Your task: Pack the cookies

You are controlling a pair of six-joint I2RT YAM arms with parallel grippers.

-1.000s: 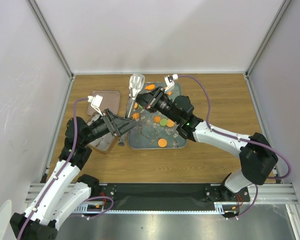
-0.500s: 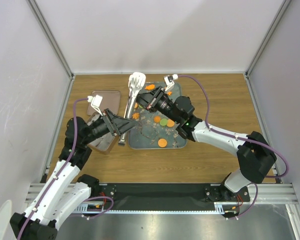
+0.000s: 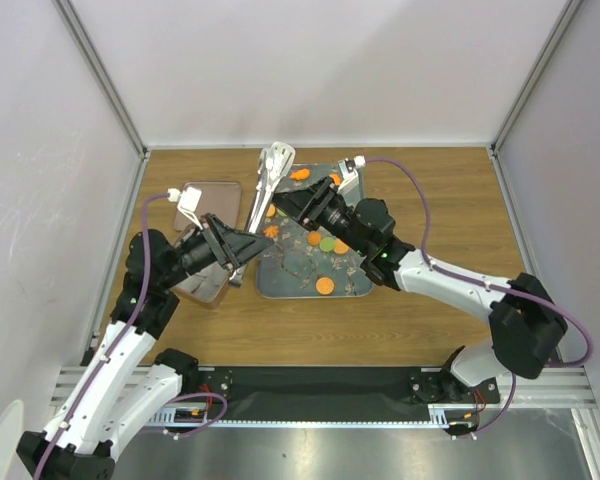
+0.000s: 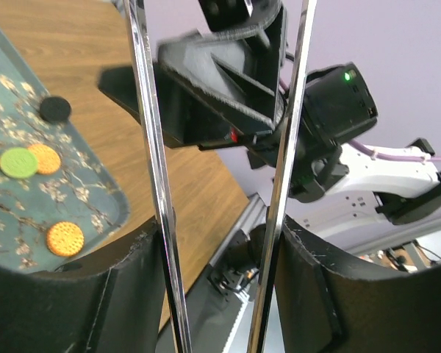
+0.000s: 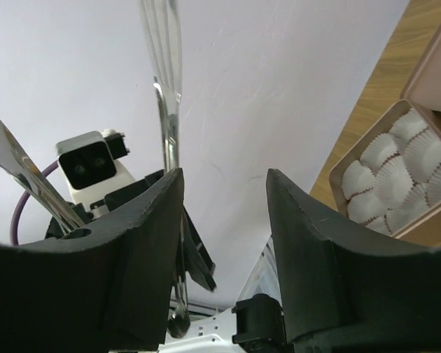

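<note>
Cookies remain on tray; we see left pincer gripping tongs, barely moved; right pincer spread alongside; scooping pending.

Mirror-polished metal tongs gleamed against the matt, scuffed black plastic jaws of the left gripper, while the tray showed a dull printed floral finish, the cookies a grainy face, the desk smooth wood grain, and the tin crimped white paper cups.

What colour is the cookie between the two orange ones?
Green cookie, clearest in the left wrist view.
</note>
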